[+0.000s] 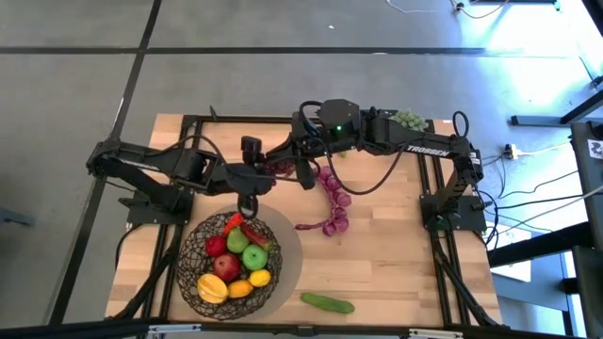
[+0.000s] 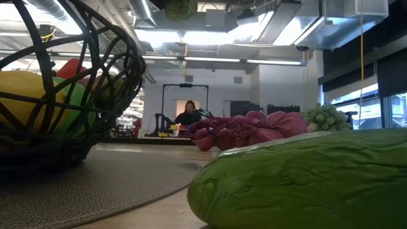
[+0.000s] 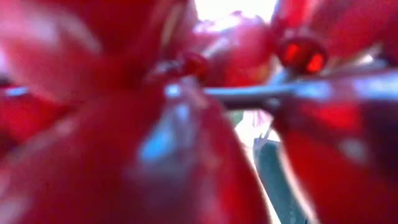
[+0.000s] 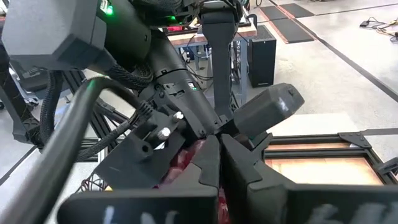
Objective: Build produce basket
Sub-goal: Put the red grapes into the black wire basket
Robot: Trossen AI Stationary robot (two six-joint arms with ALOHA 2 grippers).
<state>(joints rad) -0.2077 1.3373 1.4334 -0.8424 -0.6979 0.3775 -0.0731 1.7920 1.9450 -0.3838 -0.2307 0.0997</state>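
Observation:
The dark wire basket (image 1: 193, 273) stands on a grey round mat (image 1: 290, 259) near the front left. It holds red and green apples, yellow and orange fruits and a red chili (image 1: 243, 227). My left gripper (image 1: 247, 203) points slantwise right, beyond the basket's far rim; its wrist view is filled by blurred red produce (image 3: 124, 124). My right gripper (image 1: 294, 168) reaches left across the table's middle, shut on a dark-red grape bunch (image 1: 280, 168). A string of purple bulbs and a cucumber (image 1: 327, 302) lie on the table. My right gripper is shut on the dark-red grape bunch (image 4: 185, 160), coming level from the table's right side. The shut fingers (image 4: 239, 165) hide the place of contact, so the part held cannot be told. The bunch shows beside and below the fingertips, next to my left arm's wrist.
A green grape bunch (image 1: 408, 118) lies at the far right edge. My two arms stand close together over the table's middle. The cucumber (image 2: 305, 178) lies near the front edge, right of the mat (image 2: 95, 184). A person shows far off in the room behind.

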